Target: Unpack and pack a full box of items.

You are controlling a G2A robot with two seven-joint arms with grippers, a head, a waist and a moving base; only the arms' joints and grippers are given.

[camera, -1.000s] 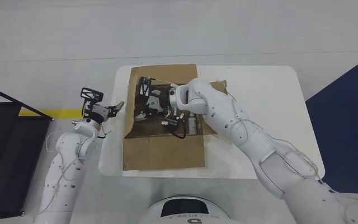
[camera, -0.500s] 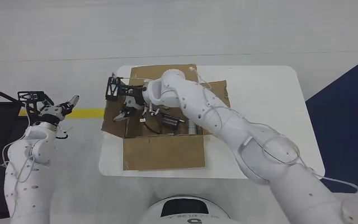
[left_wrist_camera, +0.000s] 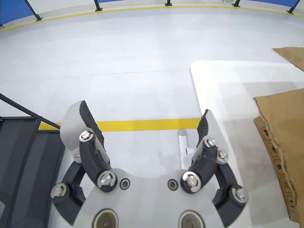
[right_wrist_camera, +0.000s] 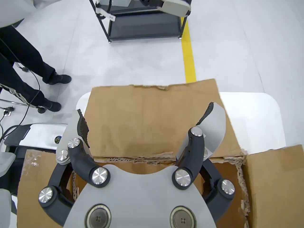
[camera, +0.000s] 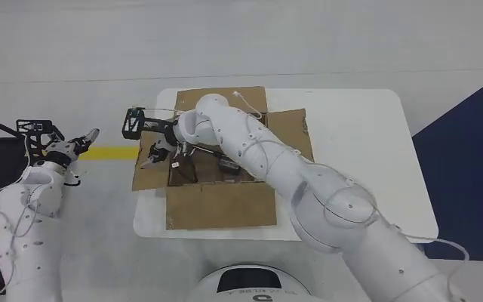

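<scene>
The cardboard box point(camera: 220, 205) stands open on the white table point(camera: 355, 151), with dark items point(camera: 219, 162) inside it. My right gripper point(camera: 156, 149) hangs open over the box's left flap point(camera: 149, 175), which is folded outward past the table edge. In the right wrist view its fingers point(right_wrist_camera: 145, 110) straddle that flap point(right_wrist_camera: 154, 124) from above and hold nothing. My left gripper point(camera: 84, 139) is off the table to the left, open and empty over the floor point(left_wrist_camera: 144, 110). The box's flap edge point(left_wrist_camera: 280, 119) lies to its side.
A black cart point(right_wrist_camera: 142, 24) stands on the floor beyond the table's left side, near my left gripper point(right_wrist_camera: 174, 5). A yellow floor line point(left_wrist_camera: 147, 125) runs past it. The table's right half point(camera: 362, 113) is bare.
My right gripper has come out of the box and moved left over the left flap, which has swung outward. My left arm has drawn back leftward, away from the table.
</scene>
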